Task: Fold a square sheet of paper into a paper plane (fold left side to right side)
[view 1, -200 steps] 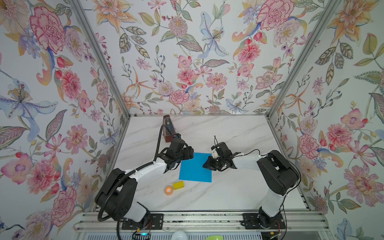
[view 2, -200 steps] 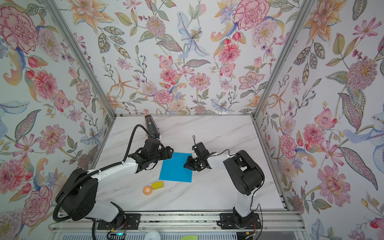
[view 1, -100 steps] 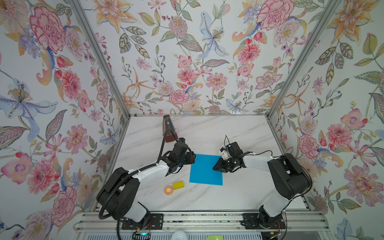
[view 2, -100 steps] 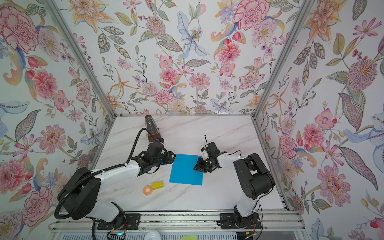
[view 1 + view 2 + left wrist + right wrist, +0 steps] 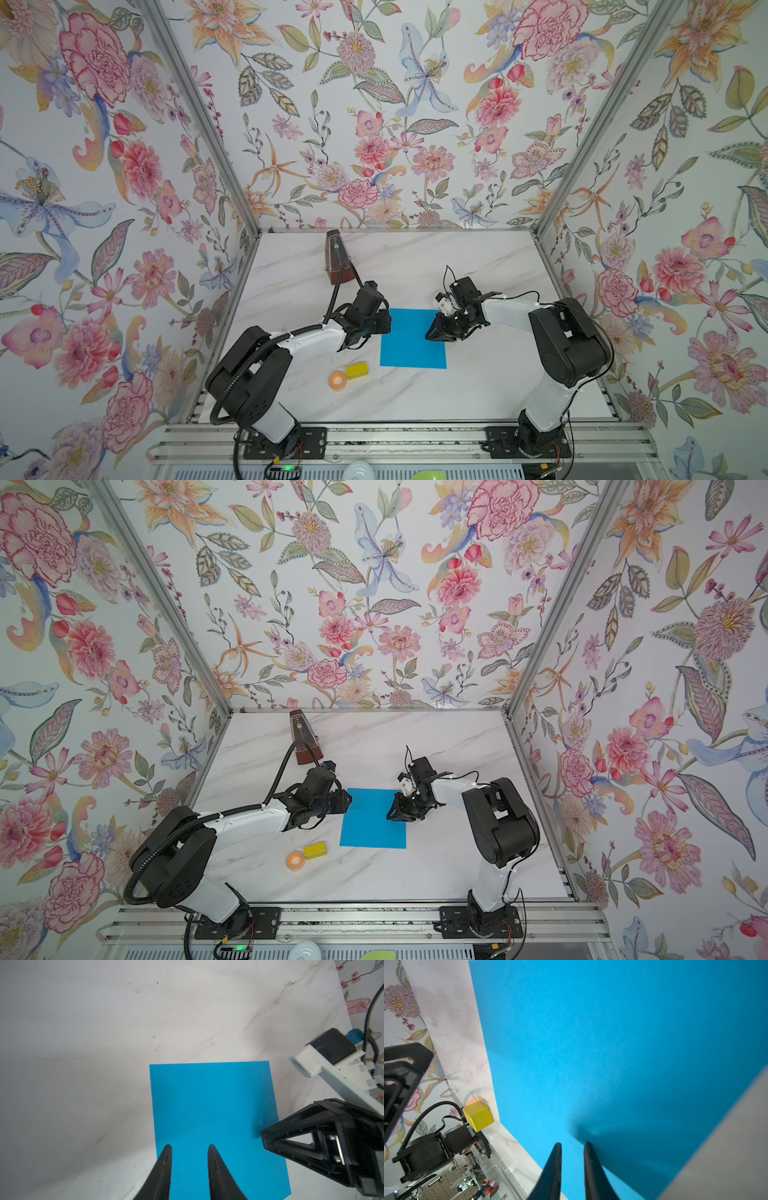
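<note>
My left tool (image 5: 190, 1146) and right tool (image 5: 572, 1144), both slightly parted and empty, sit at the square sheet of paper's (image 5: 412, 345) left and right edges.

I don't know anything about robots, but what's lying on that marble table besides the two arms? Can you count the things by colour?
Blue: 1, the paper sheet
Yellow: 1, the block
Orange: 1, the tape roll
Brown: 1, the metronome
Total: 4
</note>
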